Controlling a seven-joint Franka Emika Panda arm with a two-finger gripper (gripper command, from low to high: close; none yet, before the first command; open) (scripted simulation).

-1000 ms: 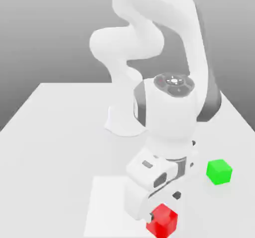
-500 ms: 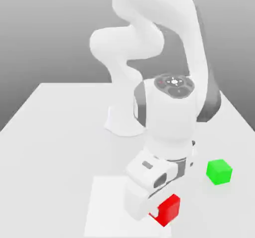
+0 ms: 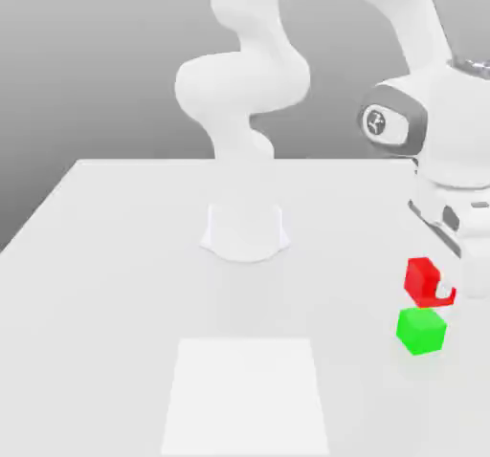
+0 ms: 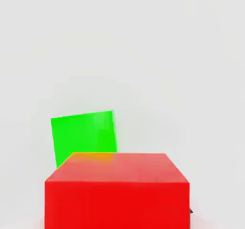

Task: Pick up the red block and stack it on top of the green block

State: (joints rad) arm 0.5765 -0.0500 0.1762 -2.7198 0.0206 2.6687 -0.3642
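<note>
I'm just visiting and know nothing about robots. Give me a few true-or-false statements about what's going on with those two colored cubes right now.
1. The red block is lifted off the table. True.
2. The green block sits on the table. True.
3. The red block already rests flat on the green one. False: it hangs in the gripper just above it, tilted.
4. The gripper is open and empty. False: it is shut on the red block.
5. The green block lies at the exterior view's left. False: it is at the right.

White table [image 3: 105, 283]; paler square patch [image 3: 246, 396] near front edge; grey backdrop.
</note>
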